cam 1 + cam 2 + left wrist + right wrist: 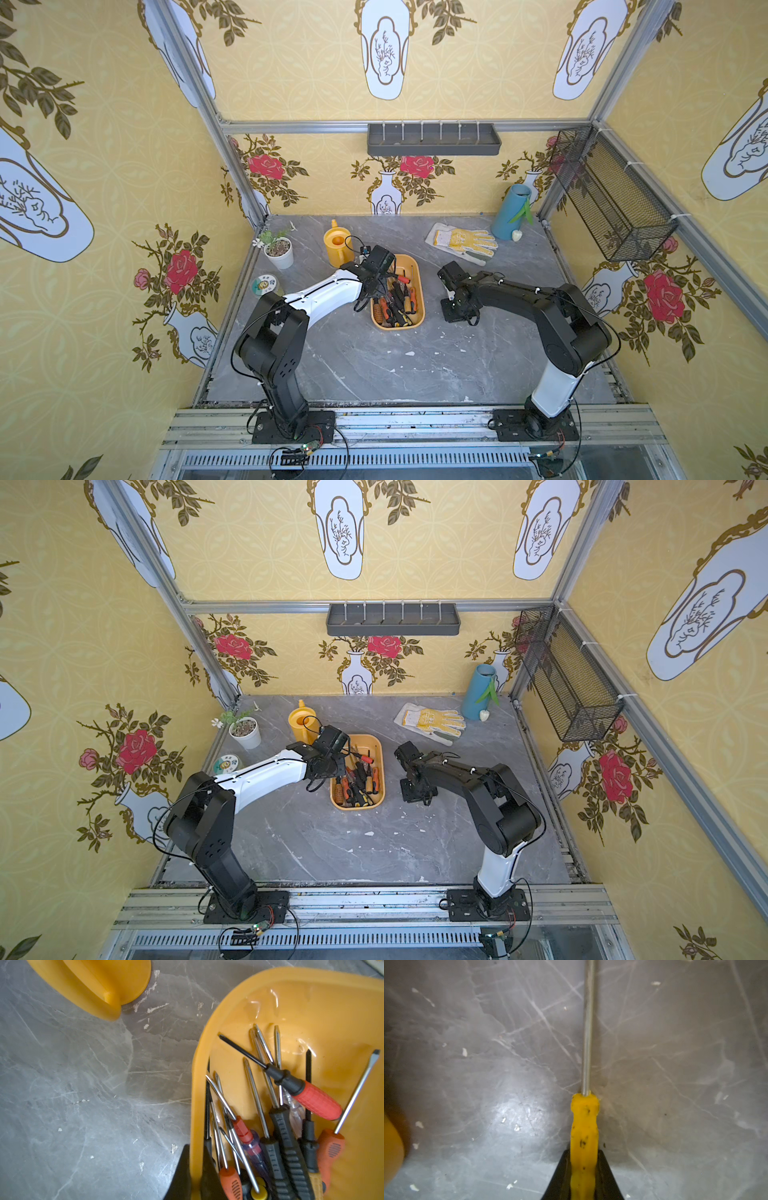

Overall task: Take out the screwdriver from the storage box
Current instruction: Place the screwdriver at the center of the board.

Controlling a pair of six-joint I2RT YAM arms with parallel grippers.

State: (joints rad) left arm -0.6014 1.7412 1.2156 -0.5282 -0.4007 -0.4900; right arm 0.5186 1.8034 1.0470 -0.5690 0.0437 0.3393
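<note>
Screwdriver [584,1126]: yellow handle, bare steel shaft; out of the storage box [421,286], over the table [488,1064] just right of it.
Left gripper [195,1157]: at the box's left rim, jaws pinched across the wall.
Box contents: heap of screwdrivers [284,1136] with red, orange and black handles.
Right gripper [583,1159]: right of the box, jaws clamped on the yellow handle.
Handling: probably light and rigid; the shaft looks slick, so the handle is the place to hold.
Markings: none legible; only black specks on the handle.
</note>
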